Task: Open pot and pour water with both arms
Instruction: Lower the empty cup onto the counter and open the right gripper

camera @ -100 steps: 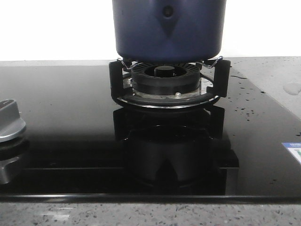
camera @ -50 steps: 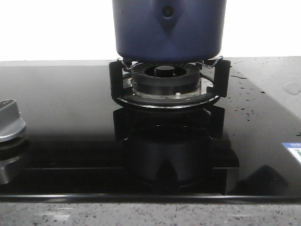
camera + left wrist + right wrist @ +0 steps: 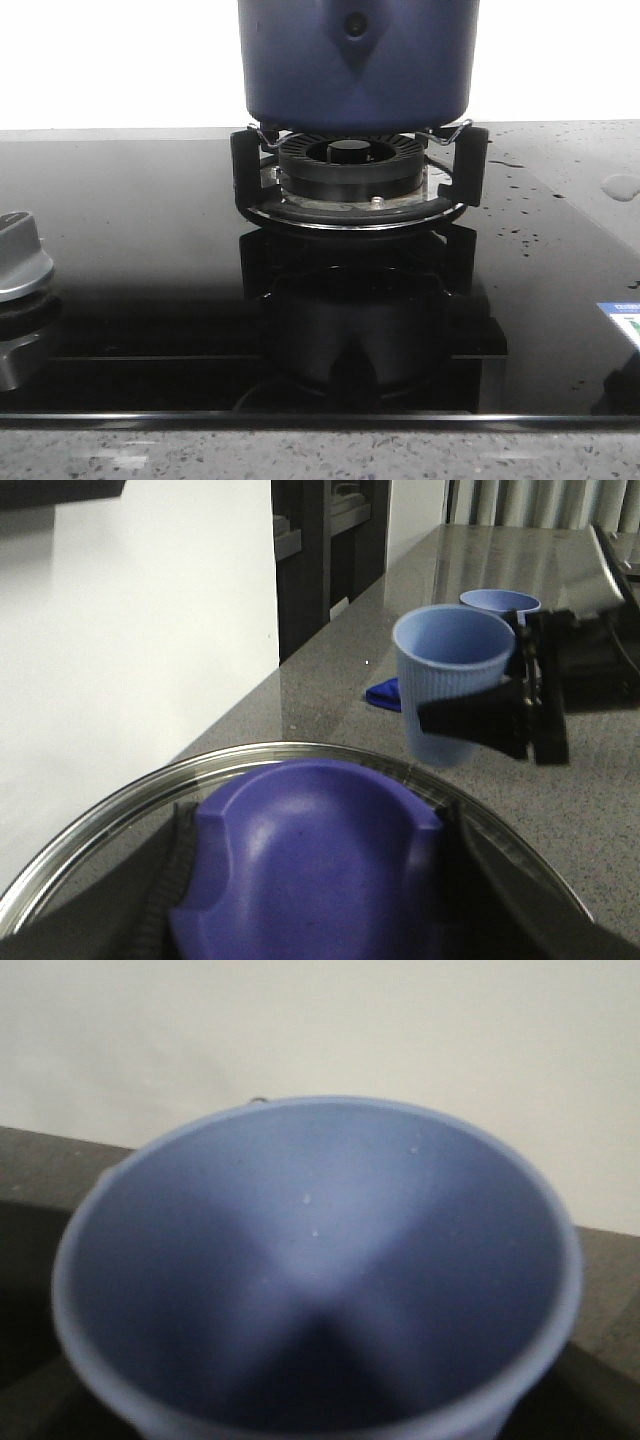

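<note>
Pot (image 3: 358,62) sat on the burner (image 3: 350,165) of the stove (image 3: 140,260). Left fingers (image 3: 185,880) gripped the purple knob (image 3: 310,870) of the glass lid (image 3: 120,810). Right fingers (image 3: 530,695) gripped a pale blue cup (image 3: 452,680).

Blue-and-white sticker (image 3: 622,322) sitting at right edge of black glass hob (image 3: 140,260), cut off by frame, print too small to read. No other text showing anywhere.
</note>
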